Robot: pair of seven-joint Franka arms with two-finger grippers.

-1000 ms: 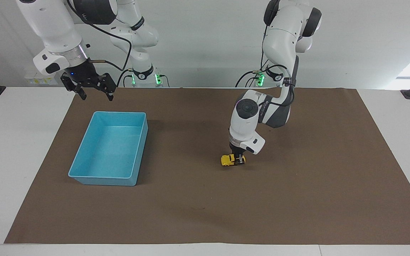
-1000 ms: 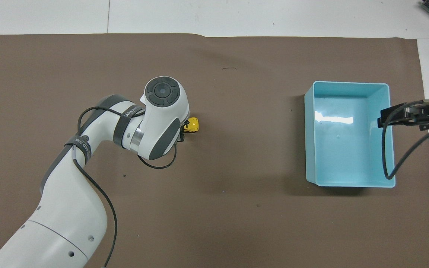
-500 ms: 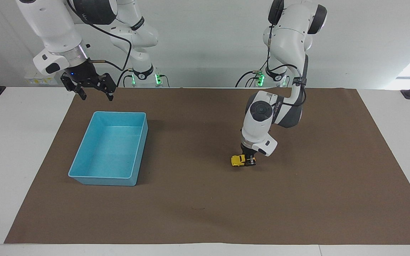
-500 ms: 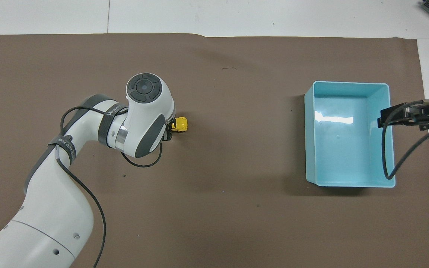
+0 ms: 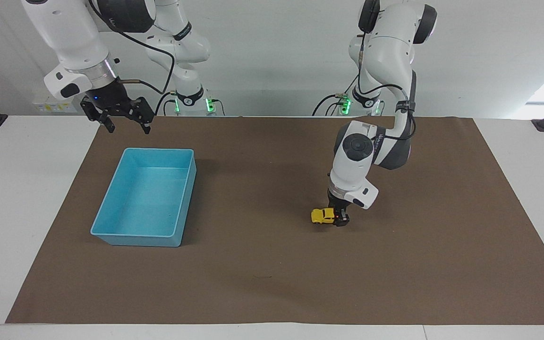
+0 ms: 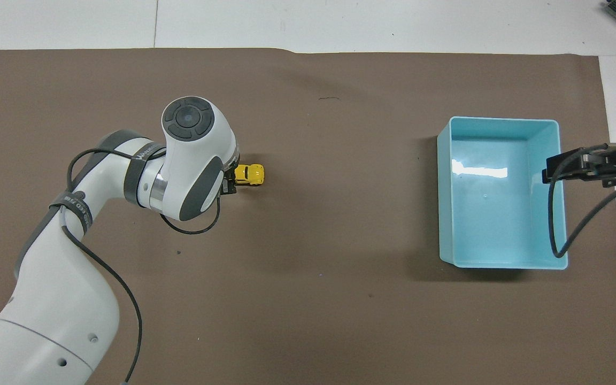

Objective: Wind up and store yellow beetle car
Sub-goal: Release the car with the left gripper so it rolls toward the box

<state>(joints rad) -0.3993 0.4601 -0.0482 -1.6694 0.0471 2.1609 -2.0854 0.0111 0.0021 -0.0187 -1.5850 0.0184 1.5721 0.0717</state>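
The yellow beetle car [image 5: 323, 216] stands on its wheels on the brown mat, toward the left arm's end from the middle; it also shows in the overhead view [image 6: 249, 174]. My left gripper [image 5: 341, 218] points down and is opening at the car's rear end, low at the mat; in the overhead view the gripper [image 6: 229, 182] is mostly hidden under the wrist. The light-blue bin [image 5: 104, 208] is empty and sits toward the right arm's end [image 6: 444, 214]. My right gripper [image 5: 125, 123] waits open and empty in the air over the bin's nearer edge [image 6: 580, 166].
The brown mat [image 5: 262, 278] covers most of the white table. The right arm's black cable [image 6: 559, 235] hangs over the bin in the overhead view.
My left gripper has dragged the car along the mat toward the left arm's end of the table. More of the car's body shows now. The right arm has not moved.
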